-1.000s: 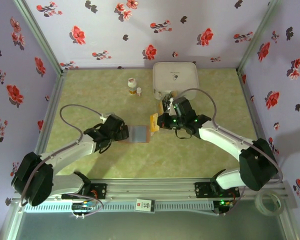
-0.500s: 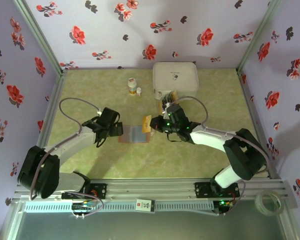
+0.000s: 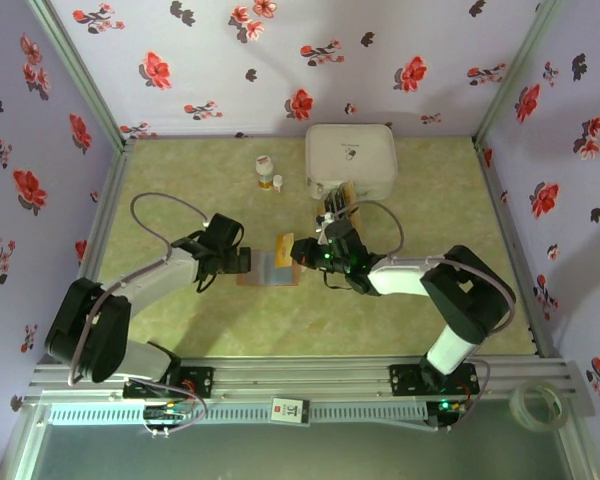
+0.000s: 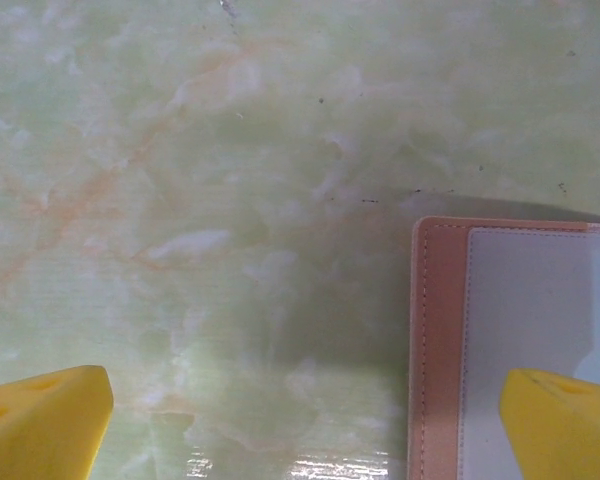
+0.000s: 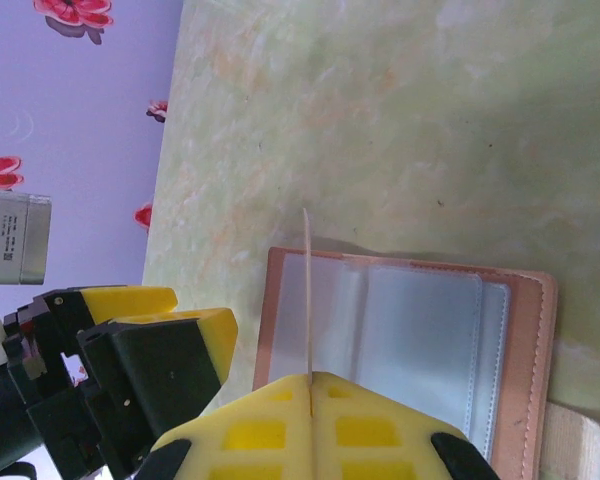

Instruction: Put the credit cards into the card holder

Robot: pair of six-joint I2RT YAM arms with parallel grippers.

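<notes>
Holding the left end effector (image 3: 242, 262) spread wide at left of centre in the overhead view, gripping nothing, with yellow fingertips (image 4: 45, 420) hanging over the green counter (image 4: 230, 200) and over the near border of the card holder (image 3: 268, 270). Lying open and flat at frame centre, grey inner side up, clear pockets facing the right wrist camera. Pinching one tan-gold credit card (image 3: 283, 246) on edge in the fully closed right end effector (image 3: 302, 252), just right of centre, upright above the holder. Sitting at upper right of centre by the back wall, a white box (image 3: 350, 158).
</notes>
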